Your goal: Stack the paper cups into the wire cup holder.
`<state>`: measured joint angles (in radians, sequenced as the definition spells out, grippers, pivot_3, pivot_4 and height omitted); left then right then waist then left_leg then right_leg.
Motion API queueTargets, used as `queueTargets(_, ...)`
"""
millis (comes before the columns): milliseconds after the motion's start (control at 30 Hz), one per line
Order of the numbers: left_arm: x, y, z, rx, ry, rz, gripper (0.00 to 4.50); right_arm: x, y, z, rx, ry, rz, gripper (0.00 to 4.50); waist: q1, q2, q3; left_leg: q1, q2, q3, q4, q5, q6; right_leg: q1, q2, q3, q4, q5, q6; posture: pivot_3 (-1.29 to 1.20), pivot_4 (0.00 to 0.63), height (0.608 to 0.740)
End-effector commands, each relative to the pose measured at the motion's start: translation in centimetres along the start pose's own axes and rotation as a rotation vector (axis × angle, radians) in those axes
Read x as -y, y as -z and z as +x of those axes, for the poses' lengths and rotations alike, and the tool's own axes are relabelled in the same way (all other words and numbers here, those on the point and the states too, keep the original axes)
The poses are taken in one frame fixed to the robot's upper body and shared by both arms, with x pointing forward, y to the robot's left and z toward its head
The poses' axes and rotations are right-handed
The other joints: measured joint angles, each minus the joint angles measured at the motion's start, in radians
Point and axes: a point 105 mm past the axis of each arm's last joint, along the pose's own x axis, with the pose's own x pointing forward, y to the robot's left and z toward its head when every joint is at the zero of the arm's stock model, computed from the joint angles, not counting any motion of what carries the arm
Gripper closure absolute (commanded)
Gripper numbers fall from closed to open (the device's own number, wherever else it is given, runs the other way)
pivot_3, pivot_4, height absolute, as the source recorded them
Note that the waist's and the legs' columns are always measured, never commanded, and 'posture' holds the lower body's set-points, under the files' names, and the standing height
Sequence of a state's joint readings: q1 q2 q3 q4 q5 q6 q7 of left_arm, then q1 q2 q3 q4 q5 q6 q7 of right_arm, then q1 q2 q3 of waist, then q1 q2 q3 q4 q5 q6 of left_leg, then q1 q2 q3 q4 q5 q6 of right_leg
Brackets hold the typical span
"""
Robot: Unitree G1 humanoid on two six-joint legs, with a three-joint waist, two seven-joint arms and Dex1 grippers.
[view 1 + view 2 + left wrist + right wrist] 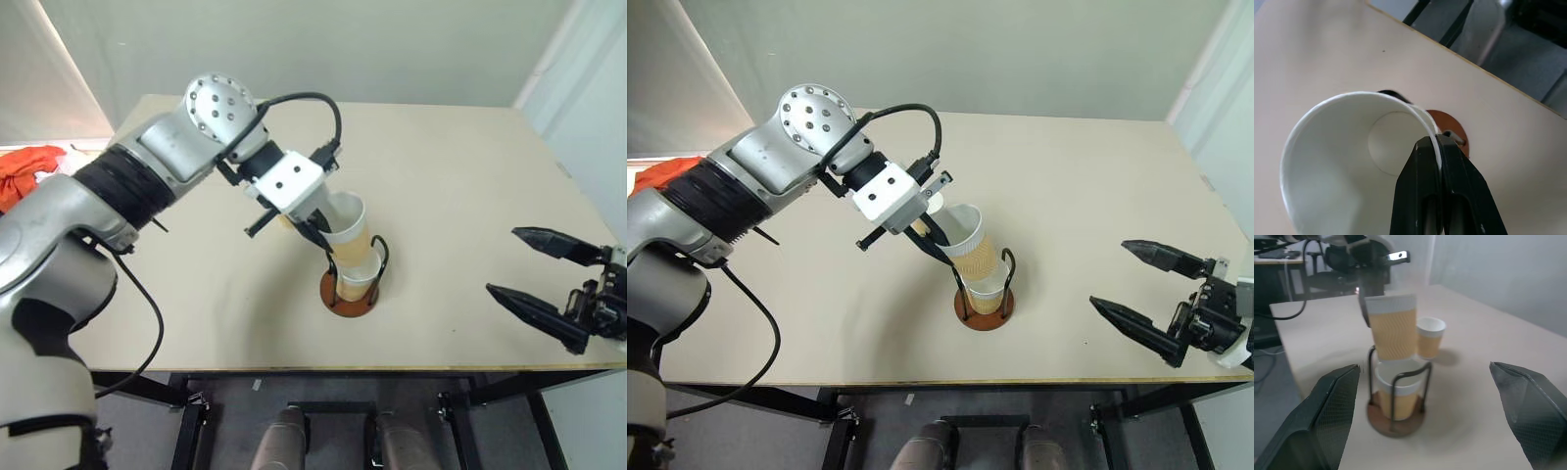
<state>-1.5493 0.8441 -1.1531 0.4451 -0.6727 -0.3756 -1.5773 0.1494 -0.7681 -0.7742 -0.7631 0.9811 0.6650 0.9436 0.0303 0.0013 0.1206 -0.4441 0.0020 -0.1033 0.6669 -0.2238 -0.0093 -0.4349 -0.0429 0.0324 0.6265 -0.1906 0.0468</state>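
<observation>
Fingers of the left gripper (1439, 147) pinch a paper cup's (965, 240) rim, tilted over the cup (359, 277) in the wire holder (350, 295) mid-table; right gripper (1136, 284) spread wide, empty, far right.

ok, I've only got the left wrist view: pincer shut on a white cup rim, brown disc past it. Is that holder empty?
Observer: No. One pale orange paper cup already sits in the black wire cup holder.
Operator: Any cups left to pick?
Observer: One. A third paper cup stands upright on the beige table, beyond the holder and apart from it.
Operator: Right arm in the way?
Observer: No. The right pincer is open and empty, off by the table's right edge.
</observation>
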Motion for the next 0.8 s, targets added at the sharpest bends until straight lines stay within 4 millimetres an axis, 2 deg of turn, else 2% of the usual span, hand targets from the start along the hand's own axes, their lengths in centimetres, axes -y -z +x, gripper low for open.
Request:
queueTargets(33,-0.4,-0.5,-0.2,-0.023,0.037,0.074,4.46,-0.3,-1.2,0.0,0.019,0.007,-0.059,0.00,0.002,0.000,0.000,0.000,-0.001,0.000,0.000,0.000,0.000,0.000,-0.001,0.000,0.000,0.000,0.001,0.00,0.150,0.740)
queueTargets(500,-1.4,0.9,1.3,-0.091,0.064,0.126,4.46,-0.7,-0.9,0.1,0.002,-0.013,-0.049,0.00,0.010,0.000,0.000,-0.001,-0.004,0.000,0.001,-0.003,0.002,0.002,-0.002,0.001,-0.001,0.000,0.016,0.00,0.150,0.740)
queueTargets(600,-1.8,0.8,1.4,-0.087,0.053,0.108,3.87,-0.6,-0.9,0.2,0.002,-0.023,-0.045,0.00,0.010,0.000,0.000,-0.002,-0.005,0.000,0.001,-0.003,0.002,0.002,-0.003,0.001,-0.001,-0.001,0.016,0.00,0.150,0.740)
queueTargets(733,-2.8,0.8,0.4,-0.084,-0.029,0.104,2.55,-0.3,-0.9,0.6,0.007,-0.046,-0.043,0.00,0.011,0.000,0.000,-0.002,-0.005,0.000,0.002,-0.003,0.002,0.002,-0.003,0.001,-0.002,0.000,0.017,0.00,0.150,0.740)
queueTargets(800,-3.3,0.7,-0.7,-0.070,-0.098,0.073,2.55,-0.2,-0.9,0.9,0.009,-0.062,-0.043,0.00,0.012,0.000,0.000,-0.002,-0.005,0.000,0.002,-0.003,0.002,0.002,-0.003,0.001,-0.002,0.000,0.018,0.00,0.150,0.740)
